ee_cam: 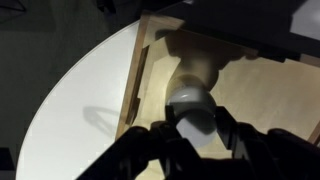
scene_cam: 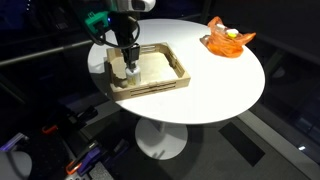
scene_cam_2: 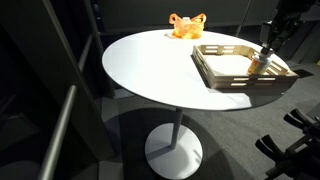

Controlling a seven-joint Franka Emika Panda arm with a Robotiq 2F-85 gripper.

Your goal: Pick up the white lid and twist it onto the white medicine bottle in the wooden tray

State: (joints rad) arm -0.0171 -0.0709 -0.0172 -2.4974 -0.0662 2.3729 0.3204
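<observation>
The wooden tray (scene_cam: 181, 72) (scene_cam_2: 214, 74) sits on the round white table. The white medicine bottle (scene_cam: 130, 73) (scene_cam_2: 263, 63) stands upright in it near one side. My gripper (scene_cam: 128, 62) (scene_cam_2: 266, 50) comes straight down onto the bottle's top. In the wrist view my black fingers (ee_cam: 193, 128) are closed on either side of a rounded white piece, the white lid (ee_cam: 190, 100), which sits on top of the bottle. The bottle body (ee_cam: 200, 68) runs on below it toward the tray floor (ee_cam: 260, 95). The seam between lid and bottle is not clear.
An orange crinkled plastic bag (scene_cam: 228, 39) (scene_cam_2: 186, 25) stands near the table's edge, away from the tray. The white tabletop (scene_cam: 215, 85) (scene_cam_2: 150, 70) rests on a single pedestal. Dark floor, frame bars and cables surround the table.
</observation>
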